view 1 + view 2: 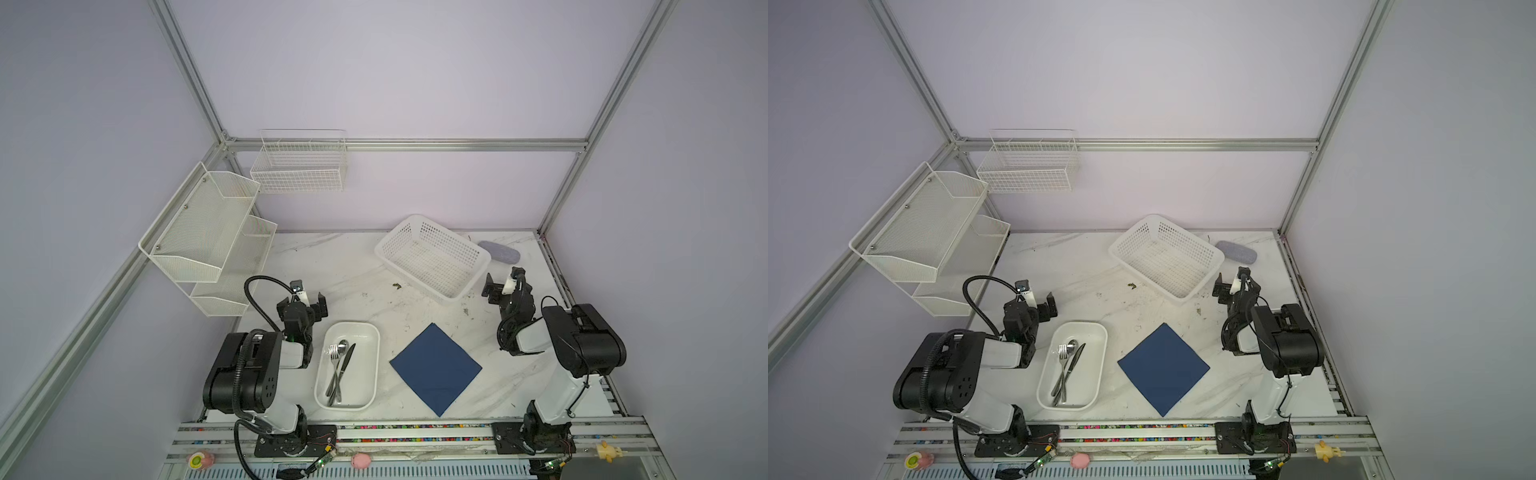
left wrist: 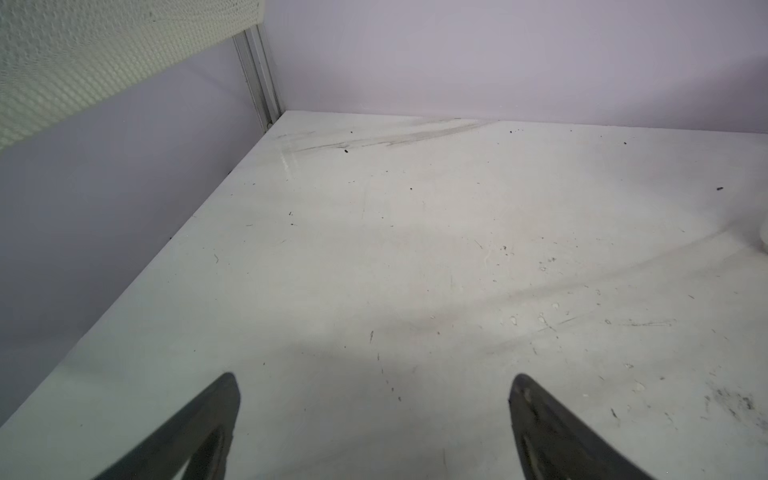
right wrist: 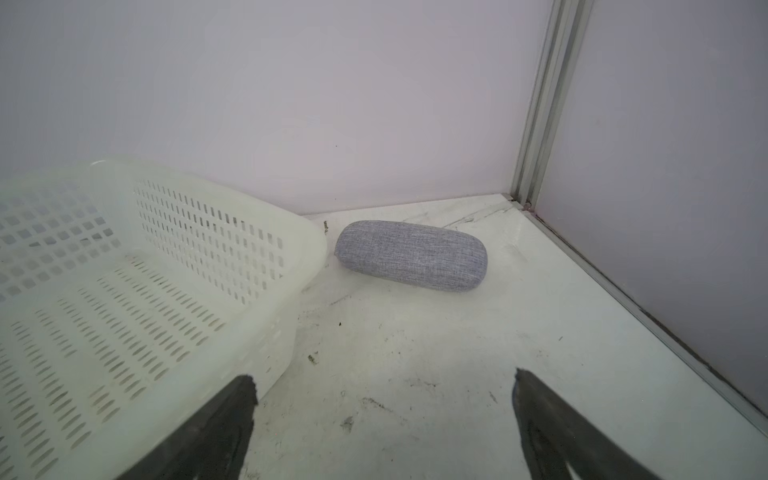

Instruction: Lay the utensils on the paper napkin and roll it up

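Observation:
The utensils, a fork, a spoon and a dark-bladed knife, lie crossed together inside a white dish in both top views. The navy paper napkin lies flat, turned like a diamond, to the right of the dish. My left gripper is open and empty, hovering over bare table behind the dish. My right gripper is open and empty, beside the white plastic basket, well behind the napkin.
A white perforated basket stands at the back, with a grey-blue oblong case beside it near the back right corner. White mesh shelves hang on the left wall, a wire basket on the back wall.

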Robot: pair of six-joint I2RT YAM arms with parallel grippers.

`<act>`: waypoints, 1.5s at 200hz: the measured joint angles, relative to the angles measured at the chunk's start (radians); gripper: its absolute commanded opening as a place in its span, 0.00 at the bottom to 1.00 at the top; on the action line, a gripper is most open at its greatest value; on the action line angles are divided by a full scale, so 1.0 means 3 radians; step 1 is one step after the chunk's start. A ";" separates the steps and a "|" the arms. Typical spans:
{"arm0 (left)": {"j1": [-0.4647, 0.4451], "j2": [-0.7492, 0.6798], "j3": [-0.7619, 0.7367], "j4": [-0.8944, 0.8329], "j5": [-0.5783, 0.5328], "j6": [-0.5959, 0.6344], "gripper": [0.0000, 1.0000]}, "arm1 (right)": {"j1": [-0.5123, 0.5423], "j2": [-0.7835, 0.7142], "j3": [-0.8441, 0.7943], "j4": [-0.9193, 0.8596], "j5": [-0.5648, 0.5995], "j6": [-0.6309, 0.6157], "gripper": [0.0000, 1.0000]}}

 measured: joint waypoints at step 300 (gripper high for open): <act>-0.0006 -0.1648 0.0221 -0.1826 -0.0573 -0.0666 1.00 | 0.0001 -0.1502 0.0259 -0.1762 0.0331 0.0336 0.97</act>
